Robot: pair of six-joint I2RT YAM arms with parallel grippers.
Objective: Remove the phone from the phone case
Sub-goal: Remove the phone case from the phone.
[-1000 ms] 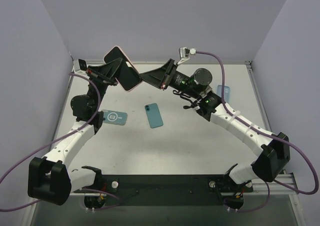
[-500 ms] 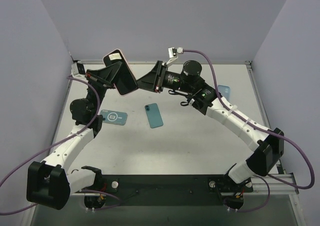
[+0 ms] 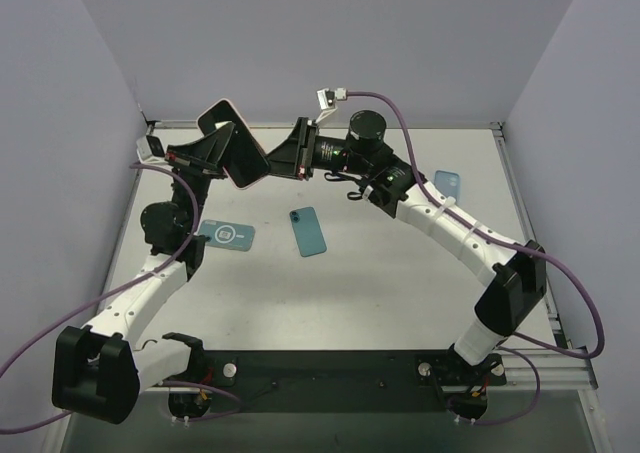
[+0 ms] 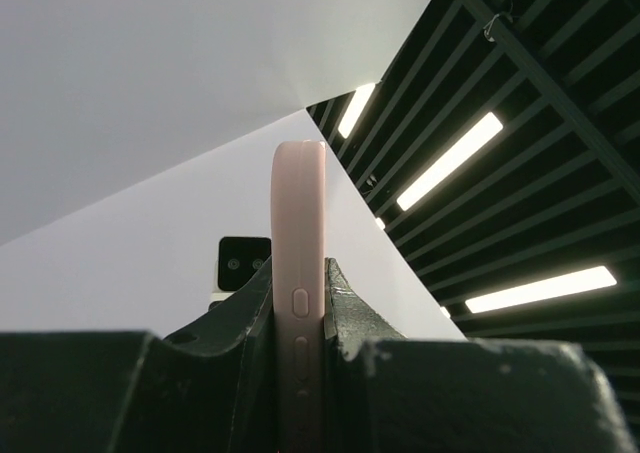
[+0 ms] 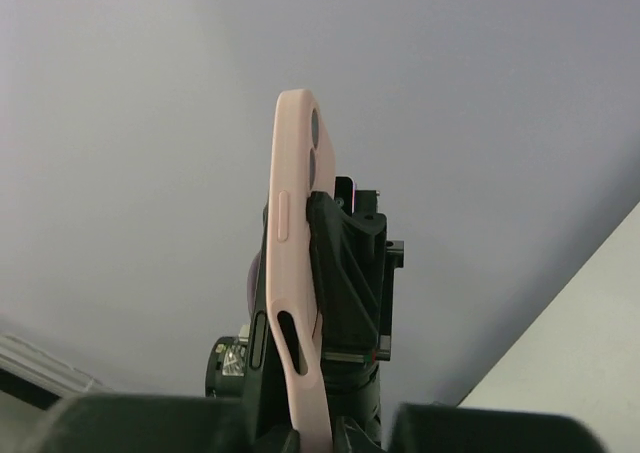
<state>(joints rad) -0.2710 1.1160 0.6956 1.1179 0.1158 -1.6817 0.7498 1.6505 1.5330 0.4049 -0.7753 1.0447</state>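
The phone in its pink case (image 3: 236, 143) is held up in the air at the back left. My left gripper (image 3: 225, 151) is shut on it; in the left wrist view the pink case edge (image 4: 298, 273) stands upright between my fingers (image 4: 345, 308). My right gripper (image 3: 282, 163) is shut on the case's lower right corner. In the right wrist view the pink case (image 5: 292, 243) bends away from the dark phone edge (image 5: 256, 338) near its bottom end, where it runs down into my right gripper (image 5: 315, 438).
On the table (image 3: 400, 283) lie a teal phone (image 3: 308, 231), a grey-teal case with a round mark (image 3: 226, 235) to its left, and a light blue item (image 3: 447, 184) at the right, partly under the right arm. Grey walls stand close on the left and behind.
Both grippers and the pink-cased phone have moved left and slightly down. The right arm has stretched further left, following it.
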